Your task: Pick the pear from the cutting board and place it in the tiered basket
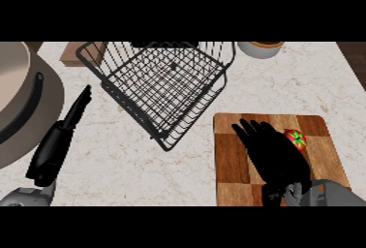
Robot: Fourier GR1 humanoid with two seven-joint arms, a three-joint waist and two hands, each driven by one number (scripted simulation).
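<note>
The pear [296,138] looks small and red with a green patch. It lies on the wooden cutting board [232,160] at the lower right, near the board's right side. My right hand [275,155] is above the board with its fingers straight and open. It sits just left of the pear and hides the pear's left edge. The black wire tiered basket [168,82] stands tilted at the top centre and holds nothing. My left hand [57,143] rests open at the far left, fingers pointing up.
A large grey round vessel [18,97] fills the left edge. A brown wooden block [75,52] stands behind the basket's left corner, and a grey cup [261,48] stands at the top right. Bare marble counter [143,164] lies between basket and board.
</note>
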